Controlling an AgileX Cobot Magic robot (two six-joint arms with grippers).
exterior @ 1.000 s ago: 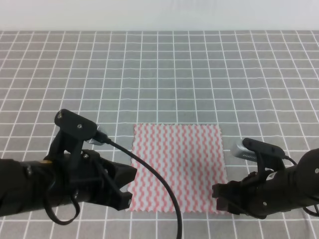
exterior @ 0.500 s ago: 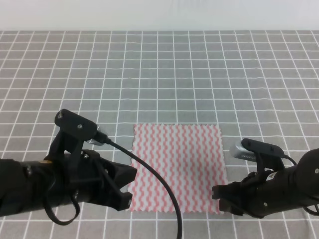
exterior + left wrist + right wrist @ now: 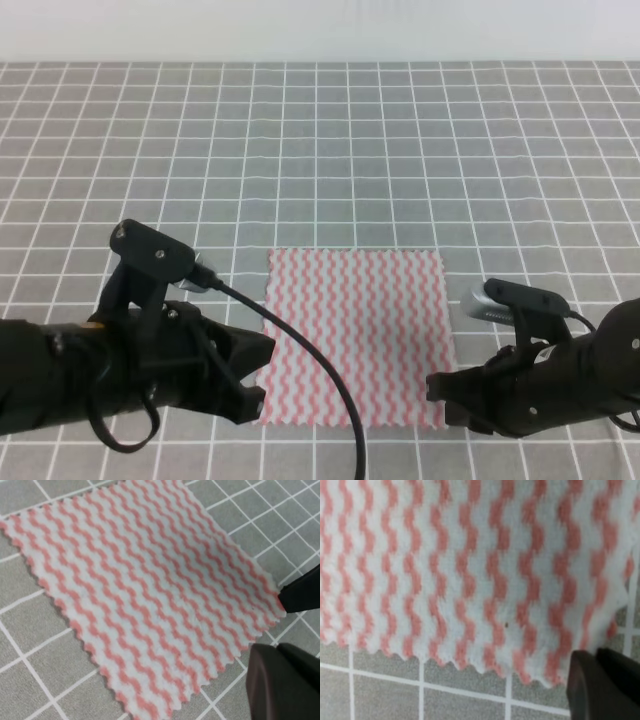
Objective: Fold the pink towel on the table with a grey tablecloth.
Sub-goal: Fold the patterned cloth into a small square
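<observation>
Pink-and-white zigzag cloth, the pink towel (image 3: 355, 336), lies flat and unfolded on the counter (image 3: 320, 150), a grey tablecloth printed with a grid of thin white lines. We see it in the near centre of the exterior high view, its edges roughly parallel to the grid lines.

The left gripper (image 3: 255, 380) sits low at the towel's near left corner. In the exterior high view its black tip overlaps the towel edge there. We cannot tell from any view how far apart its fingers stand, or whether it has hold of the cloth. A black cable (image 3: 300, 360) runs from the left arm across the left part of the towel.

The right gripper (image 3: 440, 392) sits low at the towel's near right corner. In the right wrist view one dark finger (image 3: 605, 685) shows at the lower right, just beside the jagged corner of the towel (image 3: 470, 570); contact cannot be confirmed. We cannot tell its opening, and nothing is visibly clamped in it.

In the left wrist view the towel (image 3: 145, 590) lies flat with no lifted corner. A dark finger (image 3: 282, 680) of the left gripper fills the lower right, and the tip of the right gripper (image 3: 302, 592) meets the towel's far corner at the right edge.
</observation>
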